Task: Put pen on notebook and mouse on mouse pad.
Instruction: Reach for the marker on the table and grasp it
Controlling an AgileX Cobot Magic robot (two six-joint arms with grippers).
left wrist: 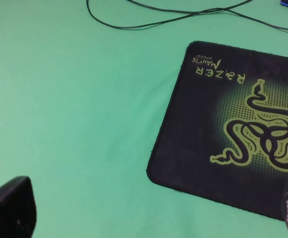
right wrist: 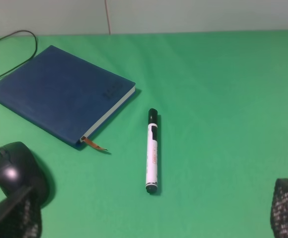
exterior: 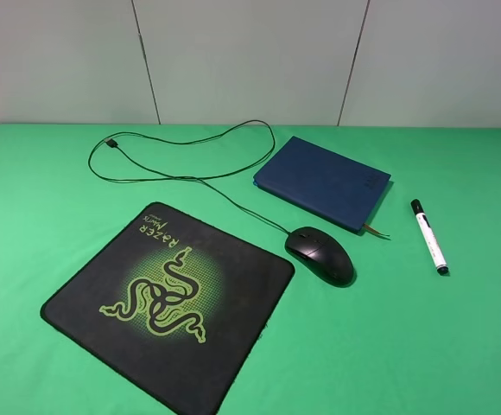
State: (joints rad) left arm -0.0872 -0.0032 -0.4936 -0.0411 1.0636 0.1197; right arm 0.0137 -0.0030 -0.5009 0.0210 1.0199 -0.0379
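A green-covered bench [exterior: 34,190] carries everything. The black Razer mouse pad [exterior: 86,298] lies turned at an angle in the near left part, reaching toward the near edge. The black wired mouse [exterior: 321,254] sits on the bare green cover near the bench's middle, just off the pad's right corner. Its cable [exterior: 181,177] loops toward the far edge and ends in a USB plug [exterior: 112,143]. The dark blue notebook [exterior: 320,180] lies closed toward the far edge, right of the middle. The pen [exterior: 429,237] lies on the cover beside it, nearer the right edge, apart from it. The left hand [left wrist: 152,203] and right hand [right wrist: 151,210] both have fingers spread wide, gripping nothing.
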